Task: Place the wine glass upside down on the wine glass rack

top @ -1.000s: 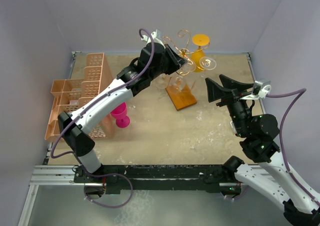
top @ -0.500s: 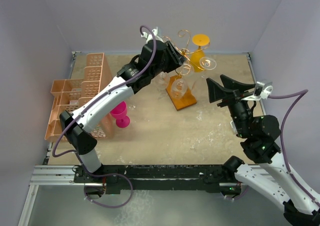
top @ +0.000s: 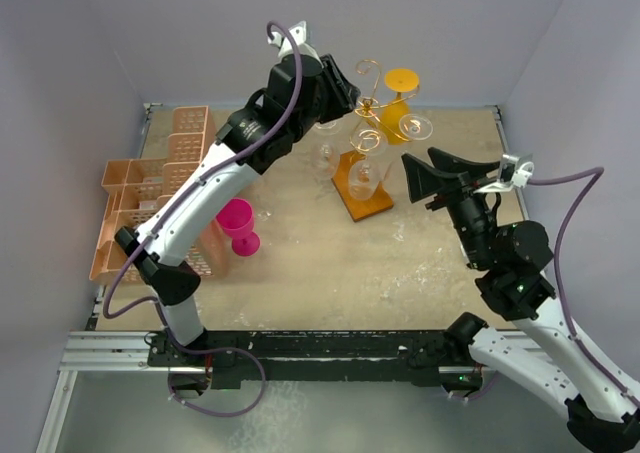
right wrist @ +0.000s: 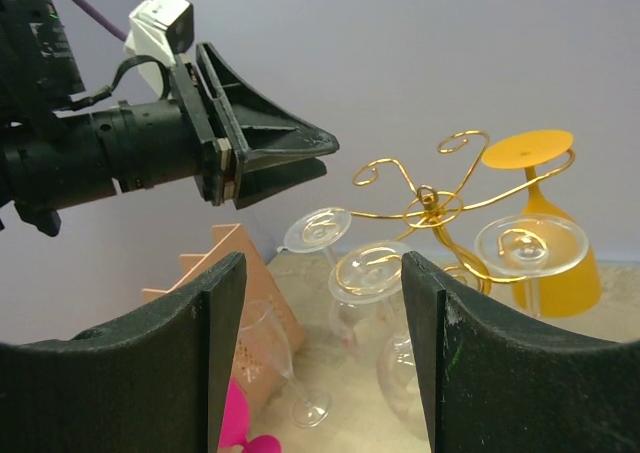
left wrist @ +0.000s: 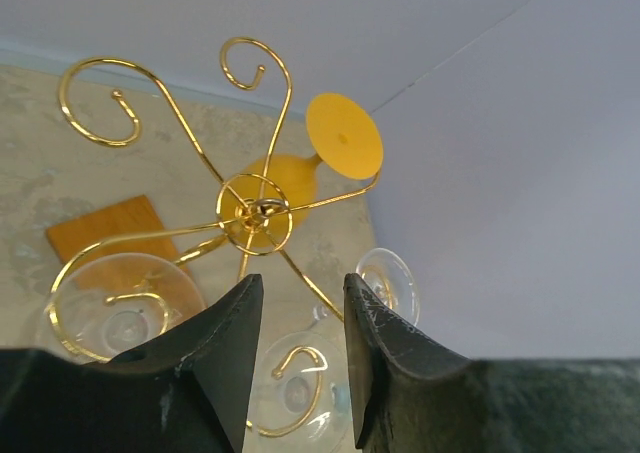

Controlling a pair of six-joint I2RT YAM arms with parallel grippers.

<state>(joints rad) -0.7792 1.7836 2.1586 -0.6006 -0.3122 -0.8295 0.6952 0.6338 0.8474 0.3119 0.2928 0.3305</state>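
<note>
My left hand [left wrist: 300, 285] hovers narrowly parted and empty just above the wine glass rack [left wrist: 253, 211]. The clear wine glass [top: 366, 177] hangs upside down from its near scroll arm. My right hand [right wrist: 320, 263] is wide and empty, to the right.

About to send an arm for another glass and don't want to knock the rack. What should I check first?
1. Left gripper empty: ok, fingers apart, nothing between them.
2. Left gripper clear of the wine glass rack: ok, hovering above its hub, not touching.
3. Hung glasses bowl-down: ok for the orange glass and the clear glasses; how firmly seated, cannot tell.
4. Free scrolls on the rack: ok, two are bare.
5. Right gripper open and empty: ok.
6. Pink glass upright beside the crate: ok.
</note>
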